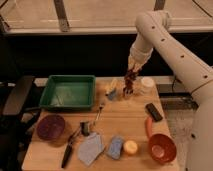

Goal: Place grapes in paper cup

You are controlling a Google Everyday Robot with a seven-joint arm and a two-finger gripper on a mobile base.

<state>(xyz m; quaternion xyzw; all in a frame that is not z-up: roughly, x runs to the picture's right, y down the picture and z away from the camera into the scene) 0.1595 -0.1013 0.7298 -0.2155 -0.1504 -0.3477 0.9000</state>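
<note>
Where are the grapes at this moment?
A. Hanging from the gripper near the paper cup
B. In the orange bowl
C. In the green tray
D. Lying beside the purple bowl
A: the grapes dangle from the shut gripper at the back of the table, just picture-left of the paper cup, not yet in it.

Over the far edge of the light wooden table (pixel 125 120), your gripper (pixel 131 70) clamps the dark red-purple bunch of grapes (pixel 130 84), which hides its fingertips, and the right edge cuts the white arm (pixel 170 45).

claw (pixel 131 74) gripping grapes (pixel 129 84) hangs just beside paper cup (pixel 147 85), its mouth unblocked.
</note>
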